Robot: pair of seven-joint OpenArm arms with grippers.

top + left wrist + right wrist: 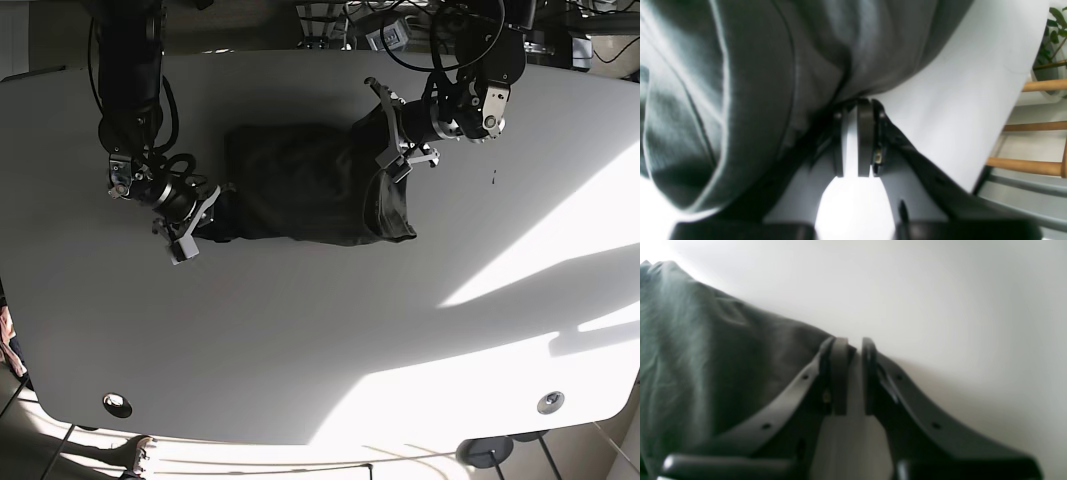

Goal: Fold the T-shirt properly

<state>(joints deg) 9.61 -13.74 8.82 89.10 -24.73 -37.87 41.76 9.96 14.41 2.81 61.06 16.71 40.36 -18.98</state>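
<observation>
- Base view: dark T-shirt (pixel 310 185) lies spread on the white counter (pixel 320 340), between the two end effectors.
- Left end effector (pixel 858 110): jaws drawn together, pinching a gathered fold of the shirt at its tips. Grey cloth bunches up and away to its left; bare counter lies to its right.
- Right end effector (pixel 850 345): jaws stand slightly apart at the shirt's edge. Cloth lies against the left jaw; whether any sits between the jaws cannot be told.
- Wooden rails (pixel 1023 165) and a plant (pixel 1053 36) stand beyond the counter edge.
</observation>
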